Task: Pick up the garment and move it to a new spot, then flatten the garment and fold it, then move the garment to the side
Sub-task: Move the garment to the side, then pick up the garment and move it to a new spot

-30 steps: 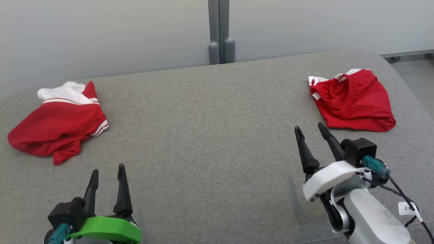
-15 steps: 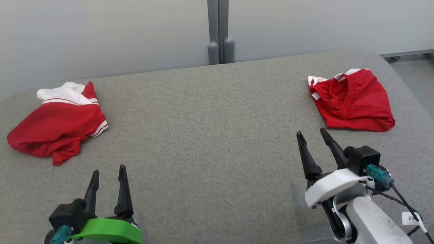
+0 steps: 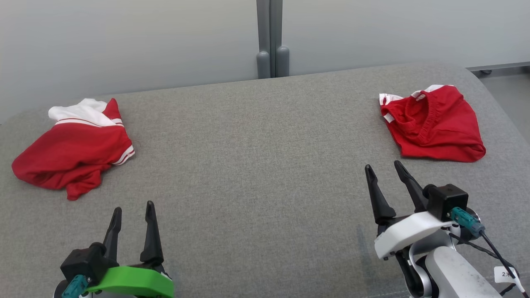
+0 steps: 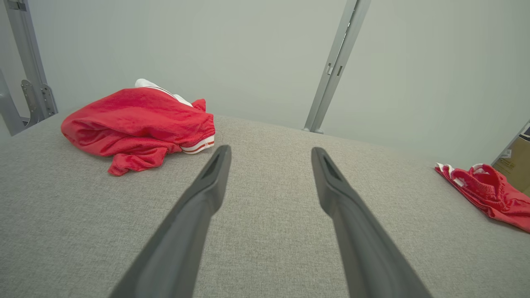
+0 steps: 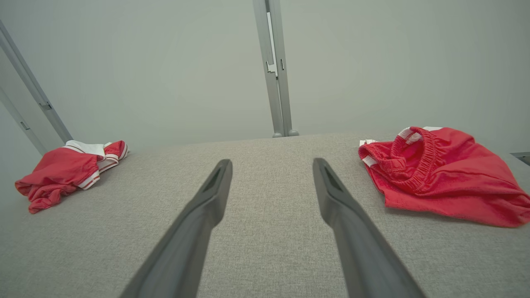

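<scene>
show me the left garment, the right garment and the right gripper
left garment [image 3: 70, 155], head view, its red middle
right garment [image 3: 453, 132], head view, red cloth beside the waistband
right gripper [image 3: 382, 164], head view, midway between fingertips

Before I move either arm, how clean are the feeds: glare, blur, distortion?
Head view: soft even light, no glare, left garment and right garment both sharp. Left wrist view: wide-angle lens slants the wall post; left claw looms, slightly soft. Right wrist view: same softness on right claw; right garment's waistband crisp.

Grey fabric-covered bench [image 3: 256, 136], pale grey wall [image 3: 124, 41] behind it, metal upright post [image 3: 269, 37] at the wall's middle, cardboard box [image 4: 516, 167] beyond one end
</scene>
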Robot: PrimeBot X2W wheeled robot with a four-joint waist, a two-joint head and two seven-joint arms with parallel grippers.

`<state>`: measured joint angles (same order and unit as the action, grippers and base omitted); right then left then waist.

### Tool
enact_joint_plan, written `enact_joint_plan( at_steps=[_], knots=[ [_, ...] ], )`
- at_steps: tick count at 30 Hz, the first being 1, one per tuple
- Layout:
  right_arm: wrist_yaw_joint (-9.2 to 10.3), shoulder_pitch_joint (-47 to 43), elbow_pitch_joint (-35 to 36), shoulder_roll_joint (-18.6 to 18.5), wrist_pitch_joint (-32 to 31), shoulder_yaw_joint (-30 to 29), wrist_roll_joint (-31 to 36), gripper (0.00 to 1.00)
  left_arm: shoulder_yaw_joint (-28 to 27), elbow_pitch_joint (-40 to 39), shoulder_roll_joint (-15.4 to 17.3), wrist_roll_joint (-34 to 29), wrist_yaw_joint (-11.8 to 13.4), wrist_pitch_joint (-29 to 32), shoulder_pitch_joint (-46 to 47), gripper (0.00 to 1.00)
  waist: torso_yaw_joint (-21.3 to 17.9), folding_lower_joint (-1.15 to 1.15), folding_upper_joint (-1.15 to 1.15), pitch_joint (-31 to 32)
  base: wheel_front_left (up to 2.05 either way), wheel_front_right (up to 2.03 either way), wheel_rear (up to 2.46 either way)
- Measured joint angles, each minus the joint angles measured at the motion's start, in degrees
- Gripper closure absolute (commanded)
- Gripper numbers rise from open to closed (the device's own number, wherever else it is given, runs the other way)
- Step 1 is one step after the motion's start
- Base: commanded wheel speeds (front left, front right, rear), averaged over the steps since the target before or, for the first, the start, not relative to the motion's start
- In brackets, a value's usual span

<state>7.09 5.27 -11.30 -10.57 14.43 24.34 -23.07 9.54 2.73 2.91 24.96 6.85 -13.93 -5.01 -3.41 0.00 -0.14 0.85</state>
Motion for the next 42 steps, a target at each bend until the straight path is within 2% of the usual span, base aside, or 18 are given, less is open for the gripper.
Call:
enact_joint_plan(
  at_steps=[13,17,27,32,37,42],
  knots=[
    [0.03,-1.2,2.1,-0.2,0.0,-1.5,1.1,0.00,1.6,-0.1,-0.1,-0.6,0.2,0.0,0.0,0.00,3.2,0.00,0.00,-0.2,0.00,0.00,0.00],
    [-0.13,-1.1,2.4,-0.2,0.0,0.2,2.0,0.00,0.2,-0.2,-0.1,-0.6,0.2,-0.3,0.0,0.00,6.2,0.00,0.00,-0.3,0.00,0.00,0.00],
    [-3.01,0.7,2.0,1.7,-0.5,4.0,2.0,0.00,-4.8,-1.8,-0.1,-1.6,0.2,-0.3,-3.0,0.00,14.1,0.00,0.00,0.0,0.00,0.00,0.00],
    [-2.88,0.7,1.5,1.7,-0.4,2.9,1.9,0.00,-3.3,-2.4,-0.1,-2.1,0.2,-0.3,-3.1,0.00,17.9,0.00,0.00,0.2,0.00,0.00,0.00],
    [-1.85,0.3,1.4,1.6,-0.4,0.5,1.8,0.00,-0.7,-2.5,-0.1,-2.4,0.2,-0.2,-3.0,0.00,21.7,0.00,0.00,0.5,0.00,0.00,0.00],
    [-1.67,0.2,1.4,2.0,-0.4,0.9,1.9,0.00,-1.7,-2.8,-0.1,-2.4,0.2,-0.2,-3.0,0.00,24.5,0.00,0.00,0.8,0.00,0.00,0.00]
  ],
)
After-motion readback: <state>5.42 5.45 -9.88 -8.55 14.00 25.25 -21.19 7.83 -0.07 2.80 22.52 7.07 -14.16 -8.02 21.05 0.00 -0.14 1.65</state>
